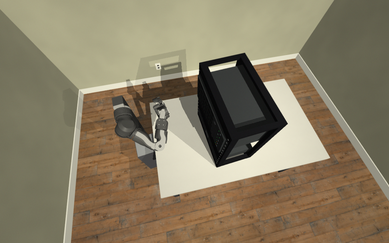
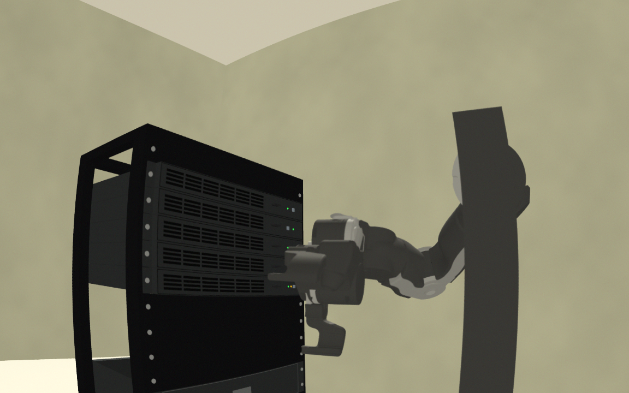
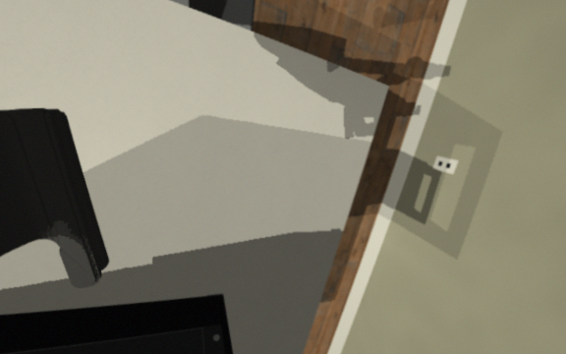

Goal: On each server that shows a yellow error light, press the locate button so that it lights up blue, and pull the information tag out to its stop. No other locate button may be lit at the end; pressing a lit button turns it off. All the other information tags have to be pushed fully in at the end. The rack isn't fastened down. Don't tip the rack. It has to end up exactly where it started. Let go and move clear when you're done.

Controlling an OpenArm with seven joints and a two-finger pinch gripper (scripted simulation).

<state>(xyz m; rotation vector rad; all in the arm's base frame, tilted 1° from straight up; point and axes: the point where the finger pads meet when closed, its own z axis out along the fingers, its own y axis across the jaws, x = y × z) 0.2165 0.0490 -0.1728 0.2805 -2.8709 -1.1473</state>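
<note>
The black rack (image 1: 241,108) (image 2: 111,244) stands on the white table top (image 1: 189,178), and a corner of it shows in the wrist view (image 3: 116,324). Several servers fill its upper front. The lowest of these (image 2: 209,283) shows a green and a yellow light (image 2: 290,286) beside its unlit button. The servers above it show green lights only, and no button is lit blue. I see no tag sticking out. My gripper (image 1: 160,105) (image 2: 288,313) is open and empty, off the rack's right front edge and well apart from it. One finger (image 3: 32,187) shows in the wrist view.
The arm's dark post (image 2: 487,244) (image 1: 147,157) stands at the table's left edge. A wall socket (image 1: 157,65) (image 3: 445,164) sits on the back wall. Another dark unit (image 2: 209,381) sits low in the rack. Wooden floor surrounds the table.
</note>
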